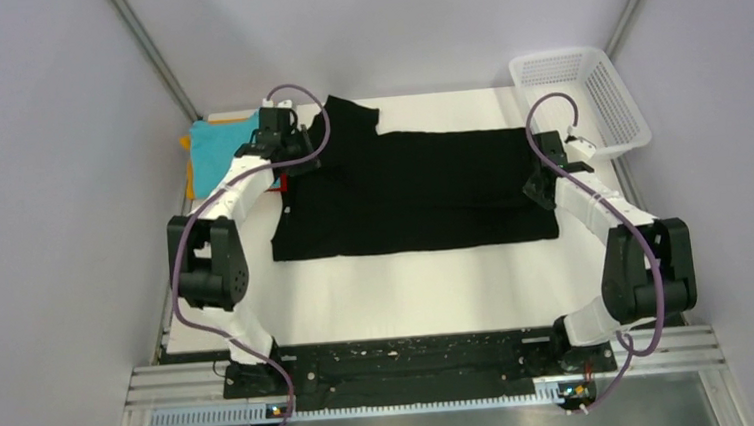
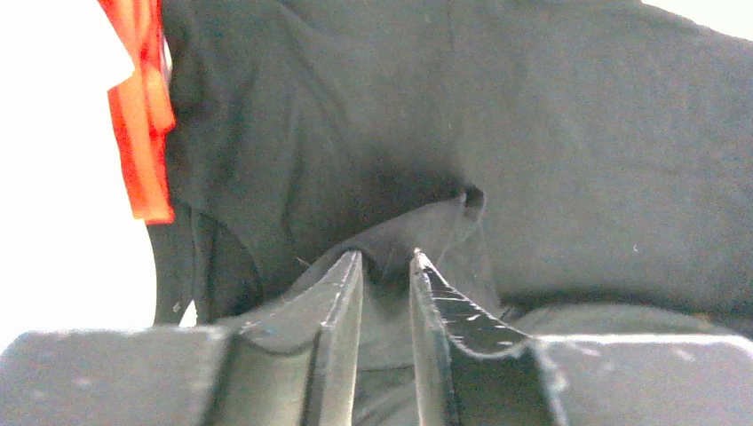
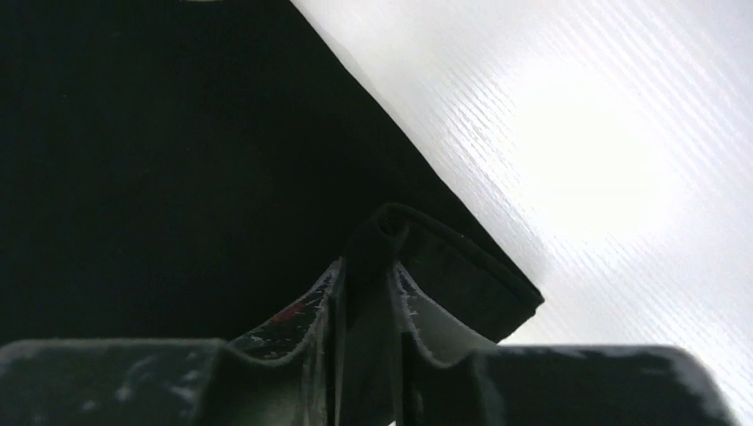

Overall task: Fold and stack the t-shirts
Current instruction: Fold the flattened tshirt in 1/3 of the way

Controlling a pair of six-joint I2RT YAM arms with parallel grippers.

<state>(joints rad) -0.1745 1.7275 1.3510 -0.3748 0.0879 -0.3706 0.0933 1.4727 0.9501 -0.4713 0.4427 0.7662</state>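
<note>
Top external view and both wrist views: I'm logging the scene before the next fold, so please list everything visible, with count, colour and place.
black t-shirt: one, black, spread flat across the middle of the table, one sleeve pointing to the far side.
teal t-shirt: one, teal, folded, at the far left of the table.
orange-yellow t-shirt: one, orange-yellow, only its edge showing beneath the teal one.
red t-shirt: one, red, beside the black shirt's left end, mostly hidden by the left arm.
basket: one, white mesh, far right corner.
table: one, white.
left gripper: one, black, partly open and opening over the black shirt.
right gripper: one, black, slightly open and opening at the black shirt's right edge.
</note>
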